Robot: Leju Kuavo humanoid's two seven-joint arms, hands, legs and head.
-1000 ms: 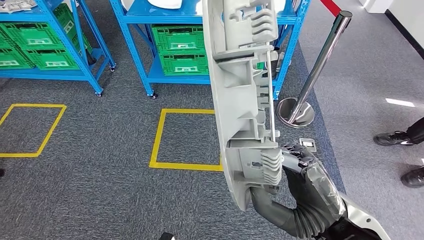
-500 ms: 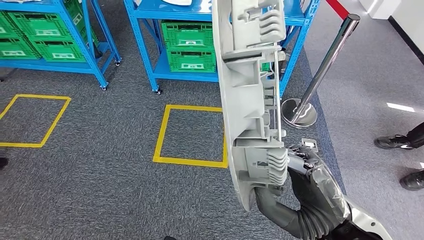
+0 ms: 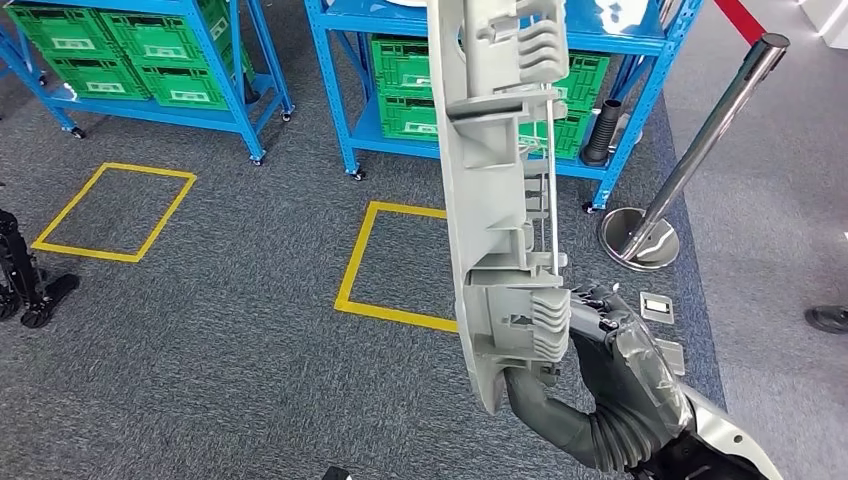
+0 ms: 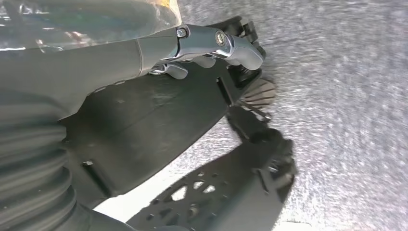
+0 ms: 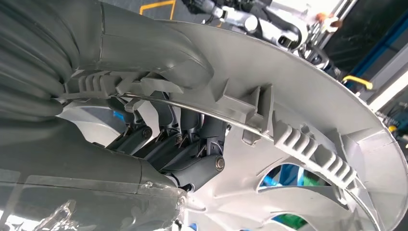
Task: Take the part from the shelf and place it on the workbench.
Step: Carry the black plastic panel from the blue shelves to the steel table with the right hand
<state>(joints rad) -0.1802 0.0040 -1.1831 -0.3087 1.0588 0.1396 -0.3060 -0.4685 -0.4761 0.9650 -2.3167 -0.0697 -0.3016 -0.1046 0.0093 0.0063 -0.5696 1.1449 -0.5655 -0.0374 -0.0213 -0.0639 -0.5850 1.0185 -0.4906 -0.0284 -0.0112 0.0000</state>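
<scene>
The part (image 3: 495, 200) is a large grey plastic disc with ribs and a wire ring on its back, standing edge-on in the head view. My right hand (image 3: 615, 370) grips its lower rim from the right and holds it upright above the carpet. In the right wrist view the thumb lies over the part's ribbed rim (image 5: 308, 110) and the dark fingers (image 5: 192, 154) hook behind the wire ring. My left hand (image 4: 144, 43) hangs over the carpet, fingers stretched out with nothing in them.
Blue shelves (image 3: 240, 60) with green crates (image 3: 150, 40) stand ahead. Two yellow squares (image 3: 115, 212) (image 3: 385, 270) mark the grey carpet. A chrome stanchion (image 3: 700, 140) on a round base (image 3: 640, 238) stands right. A person's shoe (image 3: 828, 318) is at the right edge, another robot's dark leg and foot far left.
The whole picture has slid right, so the camera has turned left. The part stays upright in my right hand's grip.
</scene>
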